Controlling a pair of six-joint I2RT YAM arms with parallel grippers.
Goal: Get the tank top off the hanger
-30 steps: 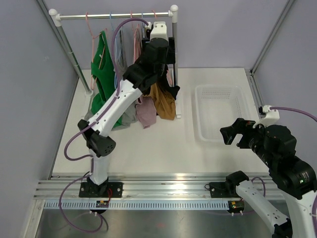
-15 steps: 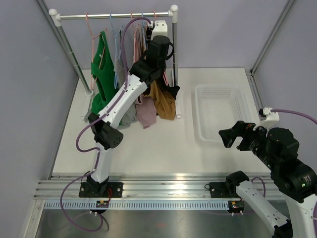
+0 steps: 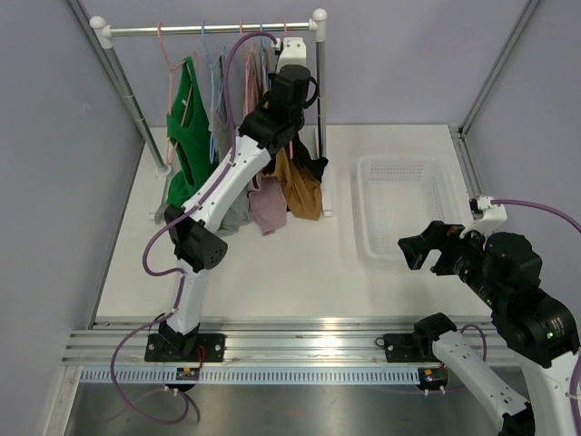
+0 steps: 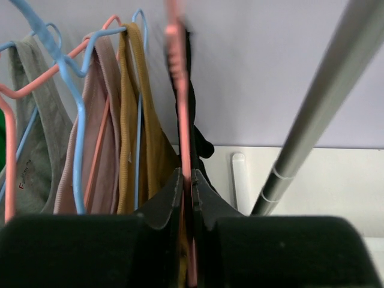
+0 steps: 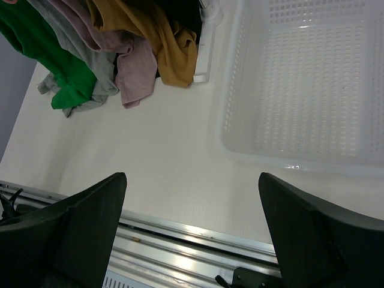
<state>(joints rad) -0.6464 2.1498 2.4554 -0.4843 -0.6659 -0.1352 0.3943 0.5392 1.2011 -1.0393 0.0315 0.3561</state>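
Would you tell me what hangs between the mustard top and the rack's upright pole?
A black tank top on a pink hanger, held by the left gripper; left wrist view shows it.

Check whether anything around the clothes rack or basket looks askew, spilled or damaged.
Nothing looks spilled or damaged. One oddity: the mustard top and green top appear to bunch on the table instead of hanging free. The left claw pinches the pink hanger.

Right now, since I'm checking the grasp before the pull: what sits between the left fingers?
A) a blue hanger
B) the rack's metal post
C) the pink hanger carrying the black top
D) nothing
C: in the left wrist view the left fingers pinch the pink hanger, with the black top hanging on it.
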